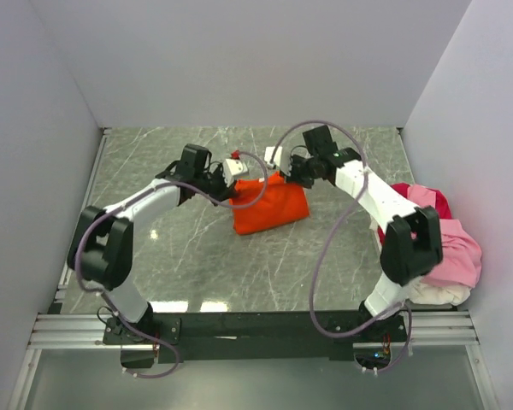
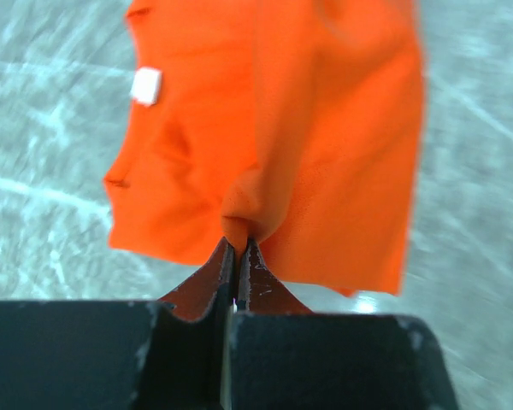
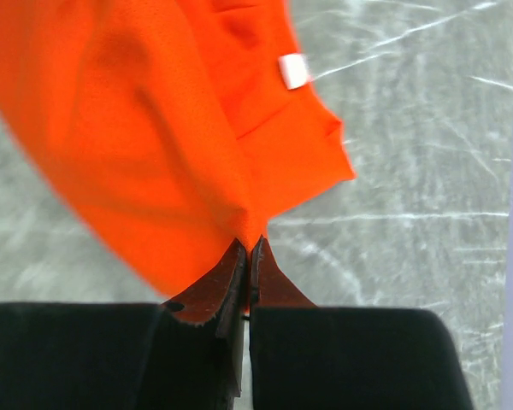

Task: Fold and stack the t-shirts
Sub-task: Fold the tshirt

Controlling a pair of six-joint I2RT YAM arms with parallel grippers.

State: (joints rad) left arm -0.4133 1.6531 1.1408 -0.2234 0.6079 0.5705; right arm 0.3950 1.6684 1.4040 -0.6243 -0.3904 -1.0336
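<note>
The grey marble-patterned table (image 1: pixel 197 256) fills the workspace. At its right edge, beside the right arm, lies a crumpled heap of t-shirts (image 1: pixel 457 248), light pink, magenta-red and white. Toward the middle of the table, the bright orange fabric t-shirt (image 1: pixel 269 205) hangs bunched between the two arms. The left gripper (image 2: pixel 239 243) is clamped on a fold of its edge, and the right gripper (image 3: pixel 248 243) pinches another fold the same way. A small white label (image 2: pixel 145 85) shows on the orange cloth.
</note>
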